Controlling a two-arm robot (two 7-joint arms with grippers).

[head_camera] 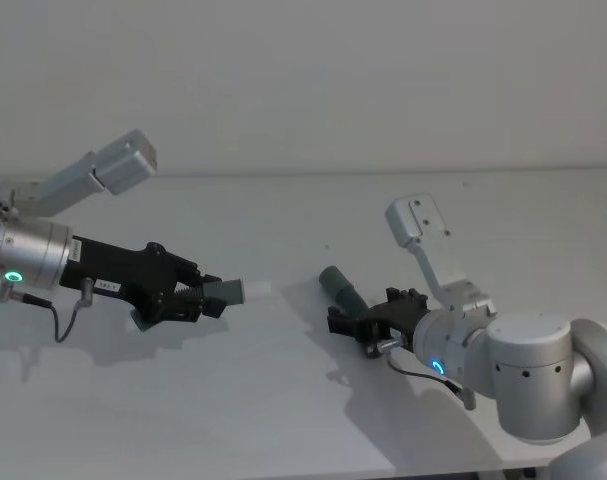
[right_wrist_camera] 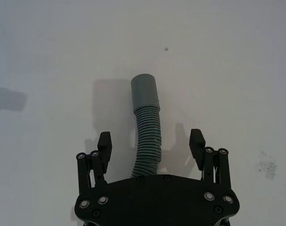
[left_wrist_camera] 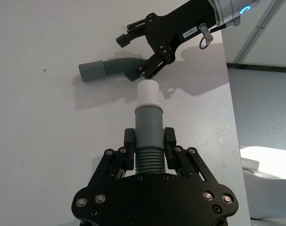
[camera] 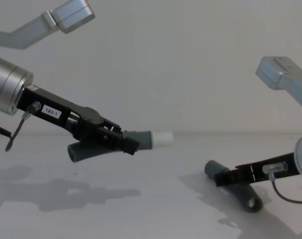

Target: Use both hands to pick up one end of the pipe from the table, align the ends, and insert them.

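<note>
My left gripper (head_camera: pixel 205 297) is shut on a ribbed dark grey pipe piece (left_wrist_camera: pixel 148 122) and holds it above the table (head_camera: pixel 283 410). Its end, a white tip (left_wrist_camera: pixel 148 93), points toward the right arm, and the ribbed tail (camera: pixel 91 151) hangs below the fingers. The other pipe piece (right_wrist_camera: pixel 146 127) lies on the table with its smooth grey cuff end (right_wrist_camera: pixel 145 92) pointing away from my right gripper (right_wrist_camera: pixel 151 139). That gripper is open, one finger on each side of the ribbed hose and not touching it. From the left wrist it is the right gripper (left_wrist_camera: pixel 127 56) over the lying piece (left_wrist_camera: pixel 110 68).
The table's near edge (left_wrist_camera: pixel 230 113) runs close beside the right arm, with floor beyond it. A blank wall (head_camera: pixel 303 80) stands behind the table. Open white surface lies between the two grippers and in front of them.
</note>
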